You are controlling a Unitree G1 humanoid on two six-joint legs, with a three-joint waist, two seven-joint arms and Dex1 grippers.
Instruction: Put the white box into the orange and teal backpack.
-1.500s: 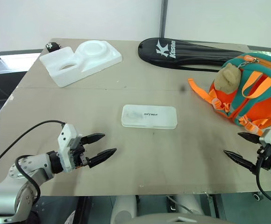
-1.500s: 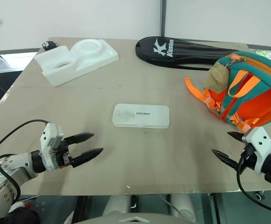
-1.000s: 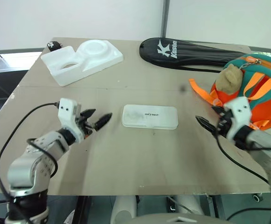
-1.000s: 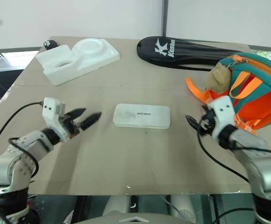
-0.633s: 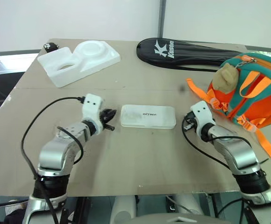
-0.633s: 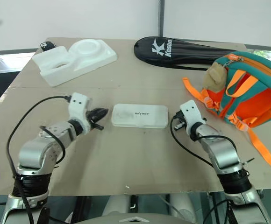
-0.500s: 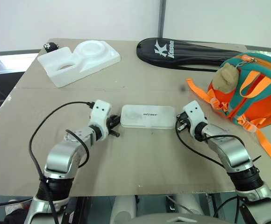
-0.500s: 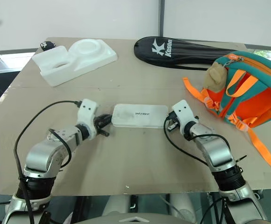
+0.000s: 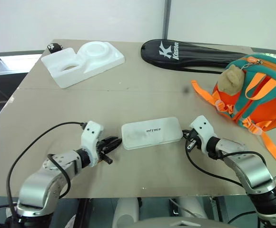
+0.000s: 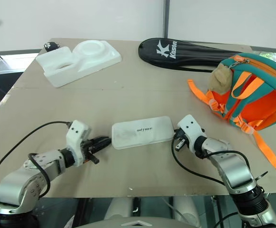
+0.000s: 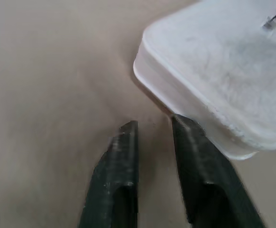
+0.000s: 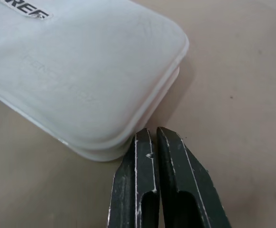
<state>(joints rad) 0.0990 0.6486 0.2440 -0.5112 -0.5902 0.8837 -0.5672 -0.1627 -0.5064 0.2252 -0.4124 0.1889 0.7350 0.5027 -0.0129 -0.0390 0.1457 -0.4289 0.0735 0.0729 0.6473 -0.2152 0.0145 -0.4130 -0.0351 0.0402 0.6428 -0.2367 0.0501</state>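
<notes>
The white box (image 9: 151,132) lies flat on the table (image 9: 81,104), near the front middle, turned a little so its right end sits farther back. My left gripper (image 9: 114,142) is at the box's left end, open by a narrow gap with nothing in it; one fingertip (image 11: 182,124) rests against the box's (image 11: 223,71) edge. At the right end, my right gripper (image 9: 187,139) is shut, with its tips (image 12: 145,135) against the box's (image 12: 85,71) corner. The orange and teal backpack (image 9: 252,92) lies at the right, a beige plush toy (image 9: 232,78) on it.
A chunky white styrofoam piece (image 9: 83,59) sits at the back left. A long black racket bag (image 9: 195,52) lies along the back. An orange strap (image 9: 271,152) trails from the backpack toward the front right. The table's front edge (image 9: 142,192) is a little way in front of the box.
Both grippers have drawn back toward the front edge, and the box has slid nearer between them and turned slightly. The left gripper's fingers have parted a little.
</notes>
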